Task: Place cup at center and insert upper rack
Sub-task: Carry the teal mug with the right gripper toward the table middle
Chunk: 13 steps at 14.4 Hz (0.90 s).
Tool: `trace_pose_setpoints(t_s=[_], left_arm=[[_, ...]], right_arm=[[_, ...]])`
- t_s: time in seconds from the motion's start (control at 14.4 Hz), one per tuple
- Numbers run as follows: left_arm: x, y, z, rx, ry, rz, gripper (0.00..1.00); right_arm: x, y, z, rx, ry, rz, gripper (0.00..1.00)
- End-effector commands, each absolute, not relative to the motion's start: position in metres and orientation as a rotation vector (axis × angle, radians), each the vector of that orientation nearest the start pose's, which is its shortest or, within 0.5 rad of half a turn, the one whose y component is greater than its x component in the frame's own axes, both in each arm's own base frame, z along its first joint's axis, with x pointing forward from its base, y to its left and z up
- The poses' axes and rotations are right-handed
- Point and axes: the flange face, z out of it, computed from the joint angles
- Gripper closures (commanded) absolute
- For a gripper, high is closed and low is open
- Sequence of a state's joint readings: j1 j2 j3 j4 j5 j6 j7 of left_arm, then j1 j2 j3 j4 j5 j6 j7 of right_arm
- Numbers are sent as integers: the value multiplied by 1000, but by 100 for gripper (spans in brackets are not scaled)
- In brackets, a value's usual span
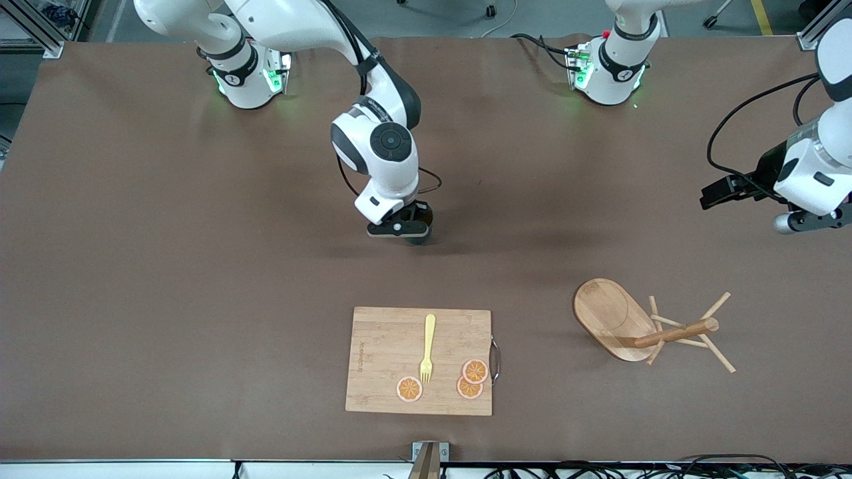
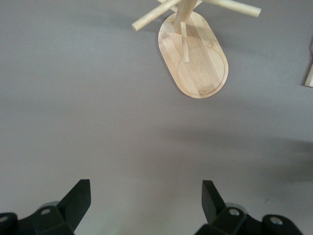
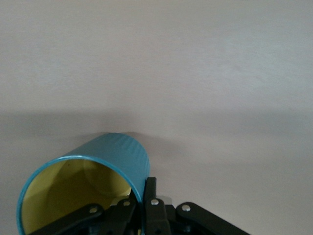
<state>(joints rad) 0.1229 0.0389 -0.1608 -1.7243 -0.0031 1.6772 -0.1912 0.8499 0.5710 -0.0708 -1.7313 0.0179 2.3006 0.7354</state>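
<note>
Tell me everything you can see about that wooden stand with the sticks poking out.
The upper rack is a mug tree of light wood: a flat oval base, a round post and thin pegs angled off it. It stands upright on the brown table, with its post and pegs pointing up. It rests beside the cutting board, apart from it. Nothing else touches it; the open left gripper is clear of it.

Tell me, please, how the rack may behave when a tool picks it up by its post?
The rack looks like stiff wood, so it should not bend. Its wide oval base sits at one end, so it may hang unevenly. The thin pegs may catch on the tool or snap if squeezed.
</note>
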Motion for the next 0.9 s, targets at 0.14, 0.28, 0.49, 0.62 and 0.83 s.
trace_pose_setpoints(t_s=[0.14,0.28,0.49,0.62,0.83], left_arm=[[563,-21,537,-3139,-242,123,0],[562,-21,533,-3137,-244,139,0],[560,-36,531,-3136,-218,151,0],[558,-68,530,-3138,-150,154,0],[554,-114,527,-3134,-177,158,0]], right_arm=[[475,500,251,-3133,-62,-89,100],[472,505,250,-3129,-71,-90,99],[470,509,248,-3121,-78,-75,89],[470,509,244,-3126,-83,-69,64],[472,510,250,-3123,-93,-73,0]])
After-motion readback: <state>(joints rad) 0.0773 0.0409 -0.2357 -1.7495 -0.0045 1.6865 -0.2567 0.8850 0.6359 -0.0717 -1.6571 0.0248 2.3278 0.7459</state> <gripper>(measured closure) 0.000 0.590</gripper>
